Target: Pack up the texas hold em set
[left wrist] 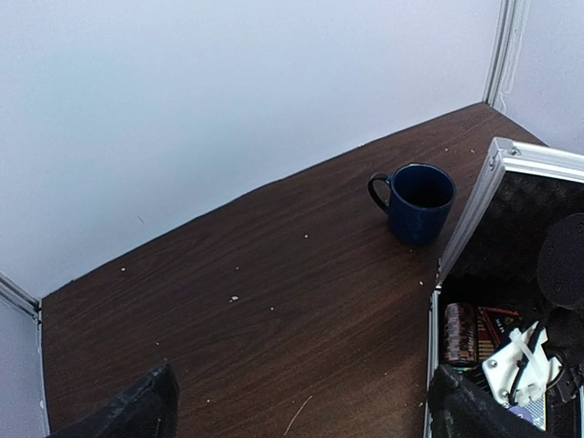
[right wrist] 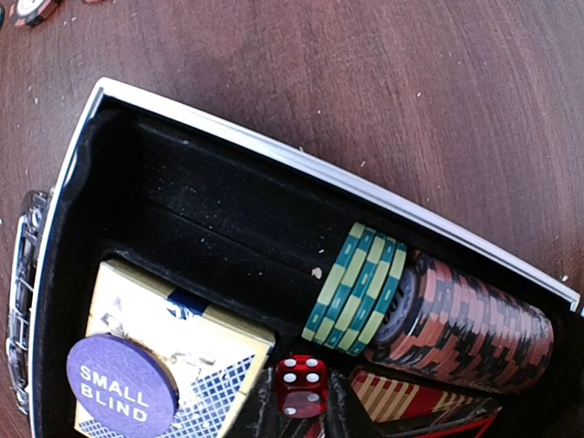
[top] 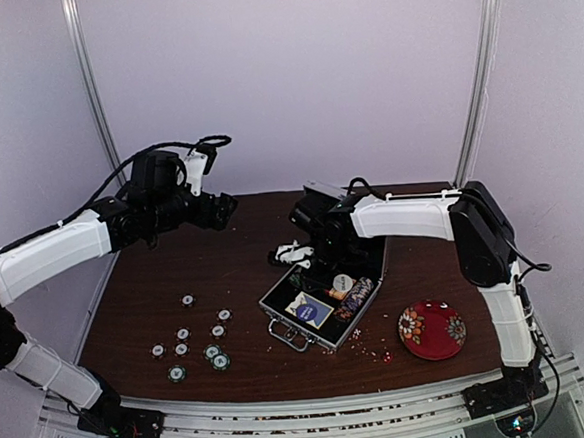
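The left hand (left wrist: 301,415) is raised above the far left of the surface (top: 129,321), open wide and holding nothing. In its wrist view the two dark fingers (left wrist: 137,411) sit at opposite bottom corners with bare wood between them.

Below it, on the near left of the surface, lie the loose poker chips (top: 220,361). They are scattered flat in a loose cluster, well apart from the briefcase (top: 277,314).

The briefcase sits open near the middle of the surface, handle toward the near edge and lid raised on the far side. In its black lining the card deck box (right wrist: 210,356) lies at the left, with a purple "SMALL BLIND" disc (right wrist: 120,383) on top of it. To the right of the box a row of chips stands on edge along the case wall: green-and-cream chips (right wrist: 360,287), then a longer run of orange-and-black chips (right wrist: 474,319).

The right hand (right wrist: 304,412) hangs over the open case, opening around a red die (right wrist: 299,383) between its fingertips, just above the lining.

A dark blue mug (left wrist: 420,201) stands upright on the far side, just beside the raised lid.

At the near right, apart from the case, rests a red floral bowl (top: 432,329).
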You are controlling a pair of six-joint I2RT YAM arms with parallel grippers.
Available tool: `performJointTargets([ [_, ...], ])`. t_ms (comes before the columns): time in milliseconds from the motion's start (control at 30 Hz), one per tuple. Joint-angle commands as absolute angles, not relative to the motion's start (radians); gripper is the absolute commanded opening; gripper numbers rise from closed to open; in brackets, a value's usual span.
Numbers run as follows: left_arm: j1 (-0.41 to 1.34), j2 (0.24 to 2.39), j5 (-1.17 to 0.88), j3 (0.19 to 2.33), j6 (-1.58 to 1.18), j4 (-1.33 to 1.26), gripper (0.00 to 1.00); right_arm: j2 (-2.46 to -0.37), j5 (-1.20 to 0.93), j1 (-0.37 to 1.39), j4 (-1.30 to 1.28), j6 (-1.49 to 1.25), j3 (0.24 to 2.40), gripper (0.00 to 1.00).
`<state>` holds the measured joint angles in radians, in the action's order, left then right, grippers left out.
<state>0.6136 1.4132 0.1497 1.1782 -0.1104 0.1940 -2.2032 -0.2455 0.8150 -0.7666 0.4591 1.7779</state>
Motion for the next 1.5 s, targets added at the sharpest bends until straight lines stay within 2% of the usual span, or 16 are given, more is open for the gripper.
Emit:
performJointTargets([
  [0, 0.603, 1.387, 0.135, 1.183, -0.109, 0.160, 0.97, -2.216, -0.218, 0.816, -0.773, 0.444, 1.806, 0.25],
  [100, 0.603, 1.387, 0.135, 1.183, -0.107, 0.159, 0.97, -2.193, -0.217, 0.815, -0.778, 0.440, 1.809, 0.30],
  [333, 0.603, 1.388, 0.129, 1.180, -0.102, 0.160, 0.97, -2.080, -0.302, 0.817, -0.825, 0.455, 1.788, 0.30],
  [633, 0.586, 1.399, 0.126, 1.176, -0.117, 0.154, 0.98, -1.827, -0.449, 0.839, -0.934, 0.638, 1.521, 0.28],
  [1000, 0.563, 1.411, 0.113, 1.183, -0.109, 0.164, 0.98, -1.594, -0.229, 0.992, -0.935, 0.787, 1.073, 0.31],
  [1467, 0.561, 1.425, 0.090, 1.189, -0.098, 0.173, 0.97, -1.621, -0.108, 1.064, -0.847, 0.774, 0.981, 0.33],
])
